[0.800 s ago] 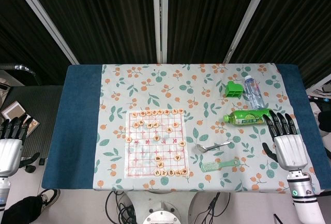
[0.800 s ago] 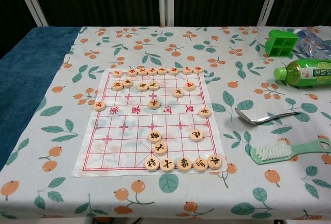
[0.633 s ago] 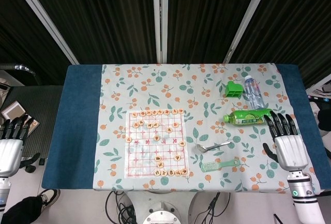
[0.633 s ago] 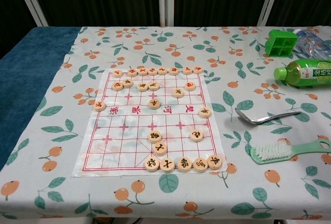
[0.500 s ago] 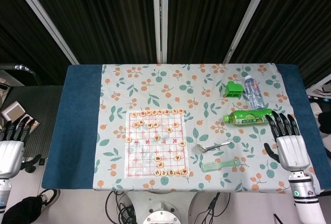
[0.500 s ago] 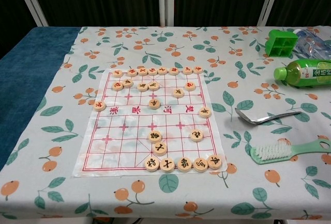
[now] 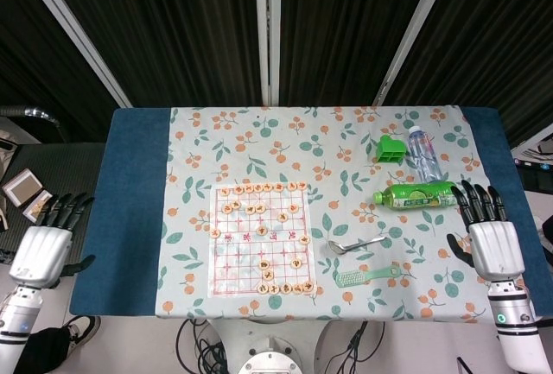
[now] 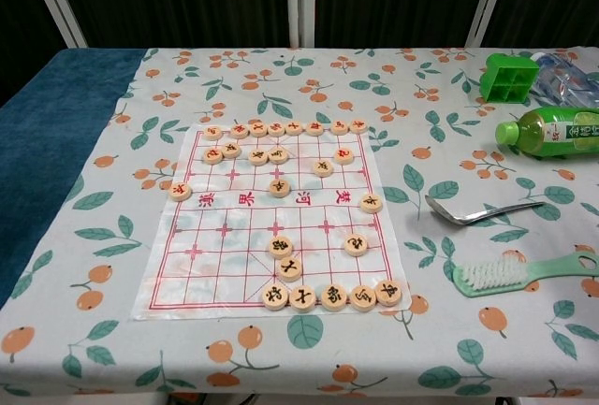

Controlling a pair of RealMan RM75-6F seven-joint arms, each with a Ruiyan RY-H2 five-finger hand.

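Both hands have shifted since the earlier frames: the left hand has come in from the picture's left border toward the table's blue edge, and the right hand has slid a little outward, away from the bottle.

Nothing on the blue-edged table with the floral cloth has moved. The chest view shows neither hand; only the head view does. In that chest view the clear plastic water bottle is cut off by the right border, as is the base of the green plastic drink bottle lying on its side. Characters on the round wooden chess pieces are too small to read from the head camera.

The right hand hovers palm down over the floral cloth's right edge, fingers spread and holding nothing. The green drink bottle lies just beyond its fingertips toward the table's middle, near but apart. The left hand hangs off the table's left side, fingers likewise apart and empty, well apart from the paper chess board with red grid lines.

Between board and right hand lie the mint-green plastic brush and the metal spoon. The green plastic compartment box stands just beside the water bottle.
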